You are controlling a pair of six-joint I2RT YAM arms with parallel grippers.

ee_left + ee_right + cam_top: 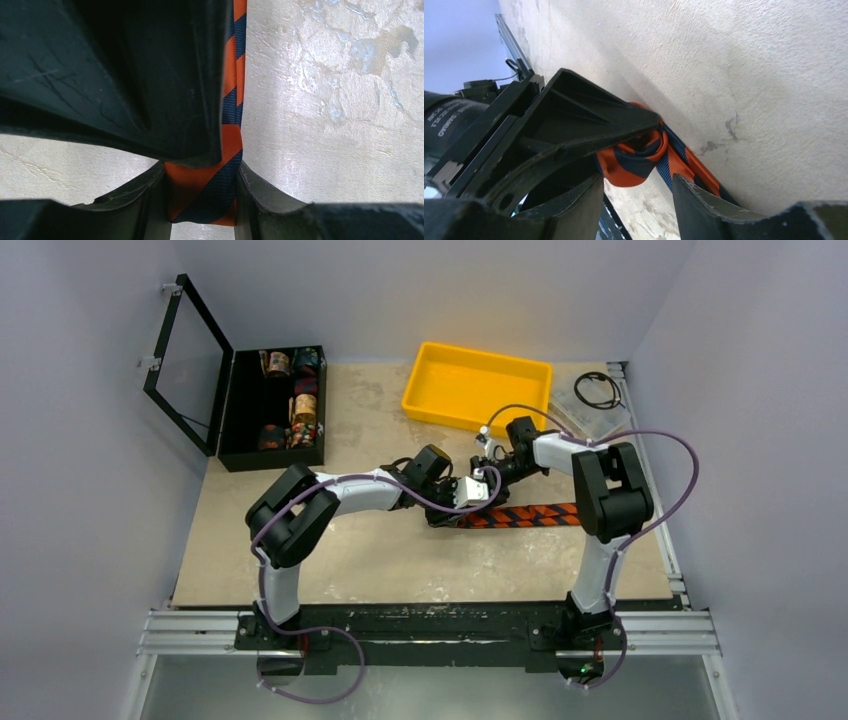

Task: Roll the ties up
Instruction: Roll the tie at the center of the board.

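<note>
Lying on the tan surface [400, 560], the tie [530, 515] with orange and dark blue stripes sits a little nearer the arms than the yellow tray [478, 390]. Its long part stretches flat, in line with the tray's right end. Its other end, in line with the middle of the tray, is curled into a small roll [634, 162].

The left claw [200, 170] squeezes this rolled end, and the cloth is packed tight between its two fingers [150, 210]. The right claw [638, 182] is right beside it, on the side toward the tray. Its fingers [704, 200] stand apart, and the roll sits just past their tips with nothing pinched. The two claws are very close together.

Left of the tray stands a black box [245, 400] with its lid [185, 365] up. Some little cloth rolls [300, 410] are inside it. Just beside the tray's right end is a clear box [590, 415] with a black cord [598, 390] on top.
</note>
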